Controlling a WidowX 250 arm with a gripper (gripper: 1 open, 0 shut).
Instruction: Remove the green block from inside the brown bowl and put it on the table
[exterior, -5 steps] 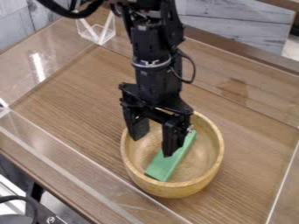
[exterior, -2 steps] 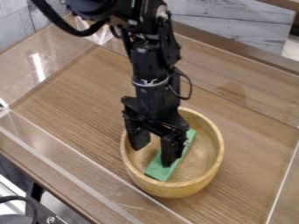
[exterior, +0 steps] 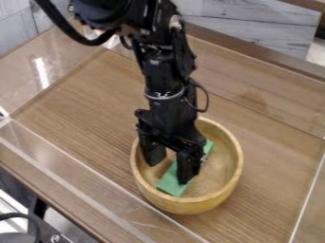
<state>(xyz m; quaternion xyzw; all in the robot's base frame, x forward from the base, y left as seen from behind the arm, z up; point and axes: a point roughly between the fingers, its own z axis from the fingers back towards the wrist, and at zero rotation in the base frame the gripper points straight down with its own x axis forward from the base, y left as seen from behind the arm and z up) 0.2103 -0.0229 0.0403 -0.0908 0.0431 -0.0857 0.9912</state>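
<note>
Open jaws astride green block (exterior: 180, 178) in brown bowl (exterior: 223, 190)

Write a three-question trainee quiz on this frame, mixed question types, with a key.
1. True or false: the green block lies on the table.
2. The gripper is: A) shut on the block, B) open, its fingers down inside the brown bowl, C) open, away from the bowl.
3. Fill in: the block leans against the bowl's inner ____.

Key: 1 false, it is still in the bowl; 2 B; 3 wall.
</note>
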